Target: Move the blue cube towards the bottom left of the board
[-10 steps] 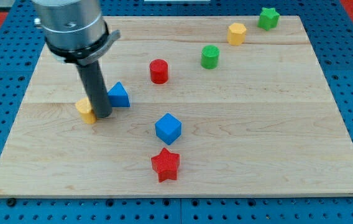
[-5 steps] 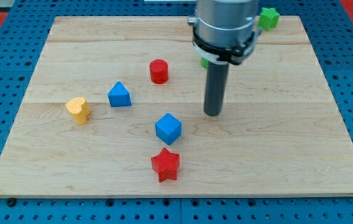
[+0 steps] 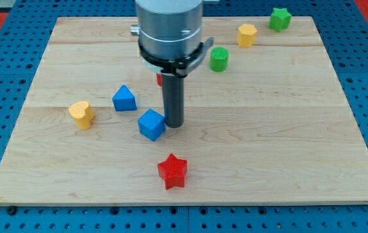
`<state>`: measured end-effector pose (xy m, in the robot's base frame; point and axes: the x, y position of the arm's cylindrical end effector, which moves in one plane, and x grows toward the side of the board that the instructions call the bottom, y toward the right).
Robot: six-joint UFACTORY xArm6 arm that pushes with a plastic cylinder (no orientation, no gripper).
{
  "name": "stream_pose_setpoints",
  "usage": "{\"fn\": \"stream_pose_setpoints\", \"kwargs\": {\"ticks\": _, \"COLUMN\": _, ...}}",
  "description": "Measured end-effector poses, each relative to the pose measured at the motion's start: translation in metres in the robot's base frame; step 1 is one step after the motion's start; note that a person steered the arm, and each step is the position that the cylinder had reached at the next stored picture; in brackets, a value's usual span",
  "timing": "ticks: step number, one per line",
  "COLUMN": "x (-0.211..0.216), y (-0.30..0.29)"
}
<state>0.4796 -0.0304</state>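
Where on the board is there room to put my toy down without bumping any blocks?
The view's right half, below the green cylinder, yellow block and green star, is bare wood. The top left corner is bare too. It is crowded at centre left: my tip touches the blue cube, with the blue triangle, yellow heart and red star nearby.

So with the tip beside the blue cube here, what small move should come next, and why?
Probably keep pushing toward the view's bottom left. My tip sits against the blue cube on its right side, and the cube is still mid-board, between the blue triangle and the red star.
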Motion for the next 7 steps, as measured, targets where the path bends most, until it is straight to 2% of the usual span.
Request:
{"fn": "stream_pose_setpoints", "kwargs": {"ticks": 4, "x": 0.032, "y": -0.113}}
{"fn": "stream_pose_setpoints", "kwargs": {"ticks": 5, "x": 0.020, "y": -0.094}}
{"fn": "stream_pose_setpoints", "kwargs": {"ticks": 6, "x": 0.000, "y": -0.104}}
{"fn": "stream_pose_setpoints", "kwargs": {"ticks": 7, "x": 0.001, "y": -0.121}}
